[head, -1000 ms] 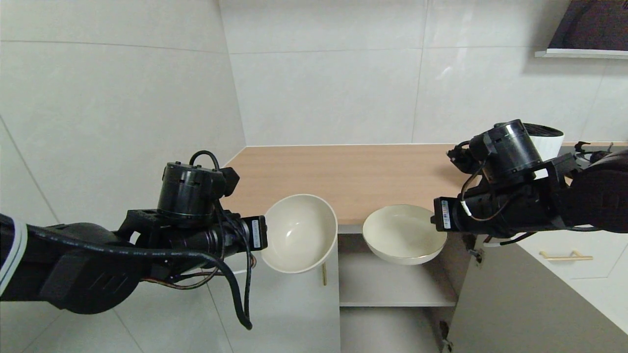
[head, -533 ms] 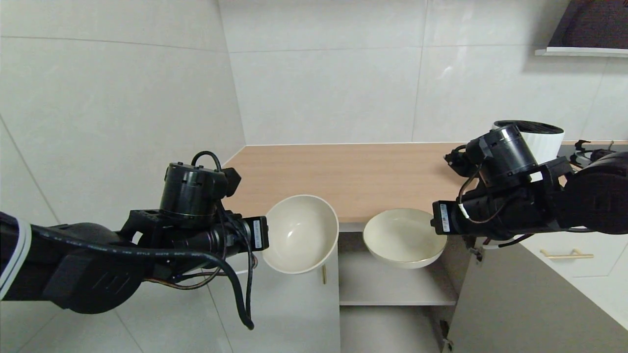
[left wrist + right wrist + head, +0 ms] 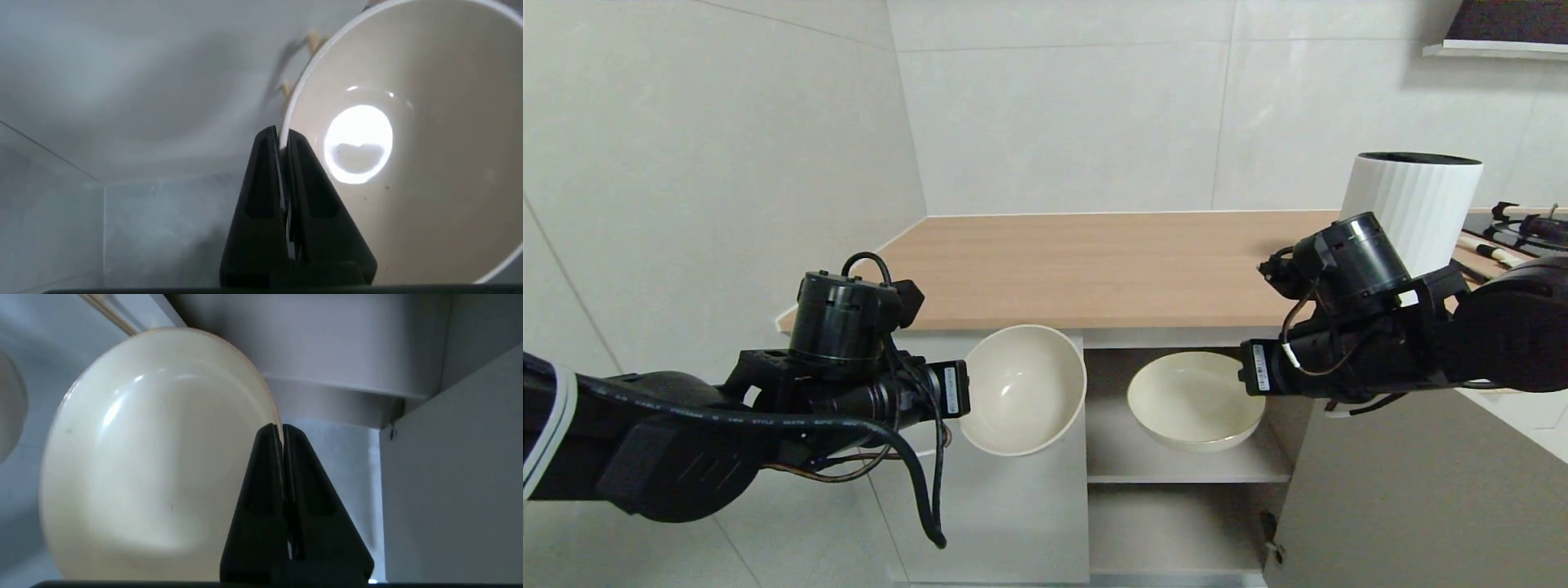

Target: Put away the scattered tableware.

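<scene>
My left gripper (image 3: pixel 960 390) is shut on the rim of a deep cream bowl (image 3: pixel 1023 389), held tilted in the air in front of the closed left cabinet door. In the left wrist view the fingers (image 3: pixel 282 175) pinch that bowl (image 3: pixel 417 139) at its edge. My right gripper (image 3: pixel 1250 371) is shut on the rim of a shallow cream bowl (image 3: pixel 1192 400), held level in front of the open cabinet, just above its upper shelf (image 3: pixel 1184 465). The right wrist view has the shallow bowl (image 3: pixel 155 449) clamped by the fingers (image 3: pixel 282 457).
A wooden countertop (image 3: pixel 1094 265) runs above the cabinet. A white ribbed cylinder (image 3: pixel 1417 208) stands on it at the right, with a stove and utensils (image 3: pixel 1515 233) beyond. The open cabinet door (image 3: pixel 1405 498) hangs at the right. A lower shelf (image 3: pixel 1168 535) lies beneath the upper one.
The head camera has sunk, so the counter sits higher in view. My right gripper has kept the shallow bowl at about the same height. The left arm holds still.
</scene>
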Controlling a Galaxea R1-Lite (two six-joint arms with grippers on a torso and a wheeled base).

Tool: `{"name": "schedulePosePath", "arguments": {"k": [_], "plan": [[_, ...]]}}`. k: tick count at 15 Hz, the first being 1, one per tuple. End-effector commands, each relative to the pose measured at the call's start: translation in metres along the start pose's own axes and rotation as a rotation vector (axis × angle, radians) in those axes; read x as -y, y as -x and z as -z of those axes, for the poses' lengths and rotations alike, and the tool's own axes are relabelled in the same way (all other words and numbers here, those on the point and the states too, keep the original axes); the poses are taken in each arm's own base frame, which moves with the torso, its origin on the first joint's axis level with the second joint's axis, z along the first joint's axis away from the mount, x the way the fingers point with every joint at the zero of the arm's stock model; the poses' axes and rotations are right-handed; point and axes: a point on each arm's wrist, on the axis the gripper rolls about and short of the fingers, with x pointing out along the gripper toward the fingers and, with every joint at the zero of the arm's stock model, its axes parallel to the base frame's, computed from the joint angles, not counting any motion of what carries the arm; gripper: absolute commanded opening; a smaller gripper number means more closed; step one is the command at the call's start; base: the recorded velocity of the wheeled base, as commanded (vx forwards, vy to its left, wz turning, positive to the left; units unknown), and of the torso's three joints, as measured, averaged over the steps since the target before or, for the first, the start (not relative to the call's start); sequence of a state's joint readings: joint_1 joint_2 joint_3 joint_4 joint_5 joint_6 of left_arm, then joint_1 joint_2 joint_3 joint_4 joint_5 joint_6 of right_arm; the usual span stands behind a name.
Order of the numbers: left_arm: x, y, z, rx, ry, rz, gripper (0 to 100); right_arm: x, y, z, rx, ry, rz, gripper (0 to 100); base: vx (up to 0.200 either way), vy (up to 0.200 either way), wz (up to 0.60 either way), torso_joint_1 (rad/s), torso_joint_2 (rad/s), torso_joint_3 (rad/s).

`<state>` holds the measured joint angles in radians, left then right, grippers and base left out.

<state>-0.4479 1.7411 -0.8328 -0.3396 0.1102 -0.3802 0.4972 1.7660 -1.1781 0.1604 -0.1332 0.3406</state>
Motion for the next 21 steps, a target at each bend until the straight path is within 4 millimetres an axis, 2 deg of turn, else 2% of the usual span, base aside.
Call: {"name": "schedulePosePath", "arguments": {"k": [1,9,14,18,21], "plan": [[0.000,0.000,0.000,0.000,0.000,0.000,0,0.000,-0.003,0.001,-0.007,0.001,0.003,0,0.000,0.000,0.00,-0.178,0.47,0.286],[0.000,-0.003,0.002,-0.009,-0.001,-0.004,0,0.002,-0.007,0.001,-0.014,0.006,0.010,0,0.000,0.000,0.00,-0.140,0.45,0.300],[-0.001,-0.004,0.002,-0.012,-0.001,-0.005,0,0.004,-0.017,0.002,-0.023,0.007,0.023,0,0.000,0.000,0.00,-0.019,0.08,0.054],[-0.001,-0.005,0.003,-0.016,-0.002,-0.007,0,0.004,-0.055,0.012,-0.067,0.031,0.052,0,0.000,0.000,0.00,0.000,0.00,0.000],[-0.001,-0.008,0.005,-0.026,-0.003,-0.011,0,0.006,-0.100,0.019,-0.131,0.039,0.076,0,0.000,0.000,0.00,0.000,0.00,0.000]]}}
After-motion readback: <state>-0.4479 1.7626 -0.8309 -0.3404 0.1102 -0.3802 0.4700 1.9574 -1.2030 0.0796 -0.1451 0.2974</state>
